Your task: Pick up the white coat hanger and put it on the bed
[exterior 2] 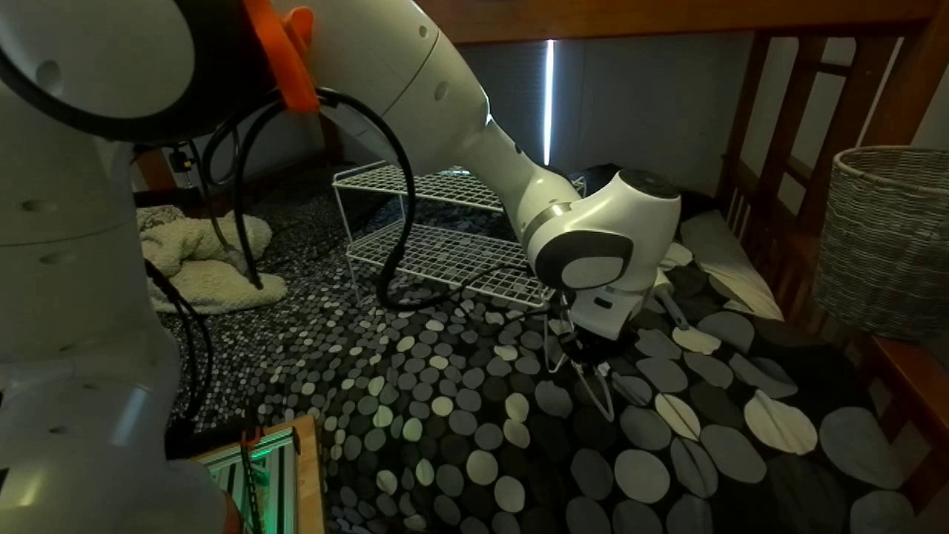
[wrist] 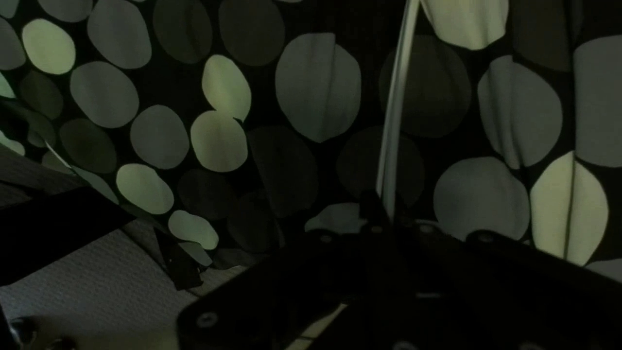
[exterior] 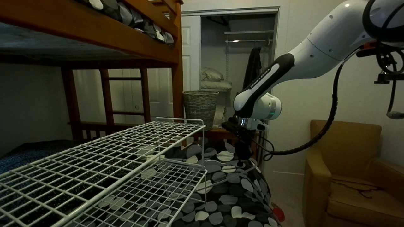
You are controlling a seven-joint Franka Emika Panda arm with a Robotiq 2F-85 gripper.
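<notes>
My pincer point(wrist: 384, 214) is clenched on the white coat hanger point(wrist: 396, 97); its jaws press together around it, and in the wrist view a slim pale length runs out from between them, with the spotted cover point(wrist: 318, 87) behind it. In an exterior view two bends of the hanger show beneath my wrist point(exterior 2: 593, 259). I have it over the bed point(exterior 2: 534, 482), and I cannot tell whether any part of it rests on the cloth.

Near my pincer, a two-tiered white wire rack point(exterior: 126, 178) stands upright on the bed. Beyond my wrist, in an exterior view, lies a thing with a grey handle point(exterior 2: 673, 308), partly hidden, so I cannot name it; past that is a pale, pillow-like shape point(exterior 2: 730, 263) by the bed's wooden end point(exterior 2: 904, 81). A cream fleecy blanket point(exterior 2: 215, 285) lies bunched on the bed, well apart from the hanger and partly behind my arm point(exterior 2: 81, 297).

Just past that wooden end stands a tall wicker basket point(exterior 2: 882, 252), which I see in both exterior views. Higher up runs the wooden side of an upper bunk point(exterior: 126, 39). Farther off, an open closet point(exterior: 213, 52) holds pillows point(exterior: 216, 85) and a dark hanging garment point(exterior: 252, 67). A tan armchair point(exterior: 347, 148) stands on the floor point(exterior: 293, 195), apart from the bed; something red point(exterior: 278, 213), too small to make out, lies between the two.
</notes>
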